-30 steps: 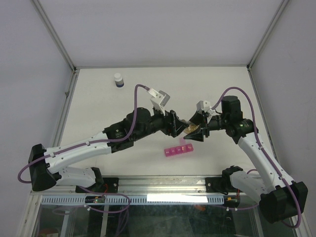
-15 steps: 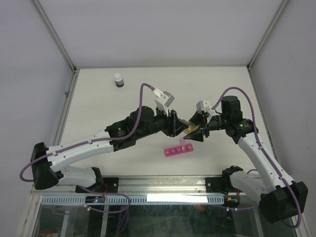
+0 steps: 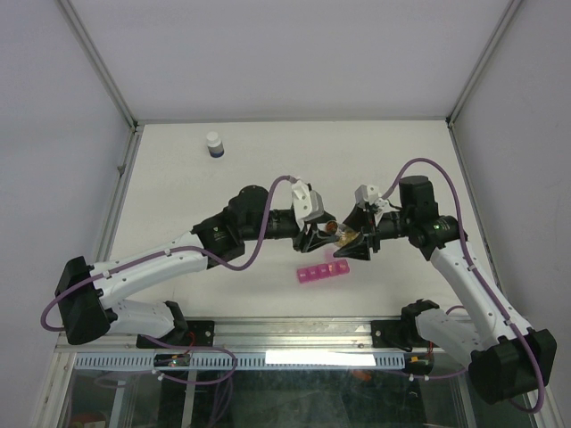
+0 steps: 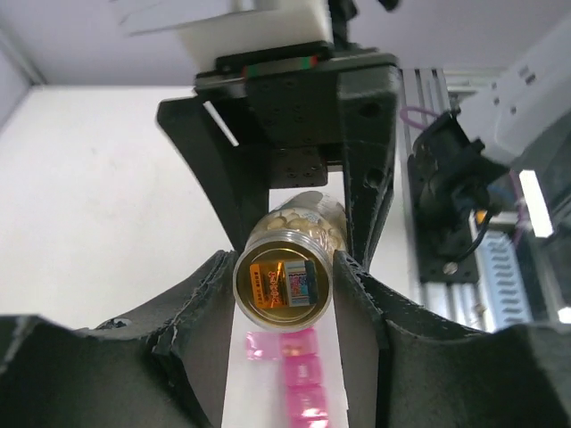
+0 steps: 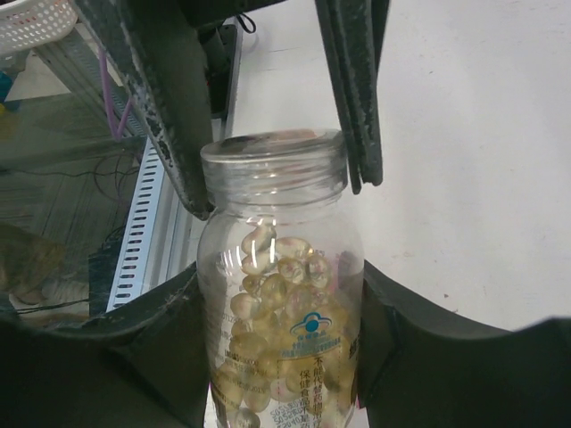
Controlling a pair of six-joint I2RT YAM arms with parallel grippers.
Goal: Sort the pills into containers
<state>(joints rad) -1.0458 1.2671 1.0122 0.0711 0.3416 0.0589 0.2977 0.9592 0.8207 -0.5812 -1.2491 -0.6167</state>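
Pink pill-box strip [image 3: 323,272]: flat on worktop [image 3: 178,178], by its near edge, below both grippers;
Clear capsule bottle [image 5: 278,285]: held off worktop;
Right gripper [image 5: 278,374]: fingers clamp bottle body;
Left gripper [image 4: 284,290]: fingers pinch bottle top.

Above the middle of the white surface [image 3: 178,196] the two arms meet head-on, each trailing a purple cable [image 3: 259,245]. The left gripper [image 3: 319,234] and the right gripper [image 3: 350,241] face each other with a small amber-tinted bottle [image 3: 336,233] lying sideways between them, the jaws of both closed in on it from either end. Just in front of them, on the surface, lies the pink pill-box strip [image 3: 323,272], running left to right and apart from both grippers. A white-capped dark bottle [image 3: 213,144] stands upright well away, toward the far left corner.
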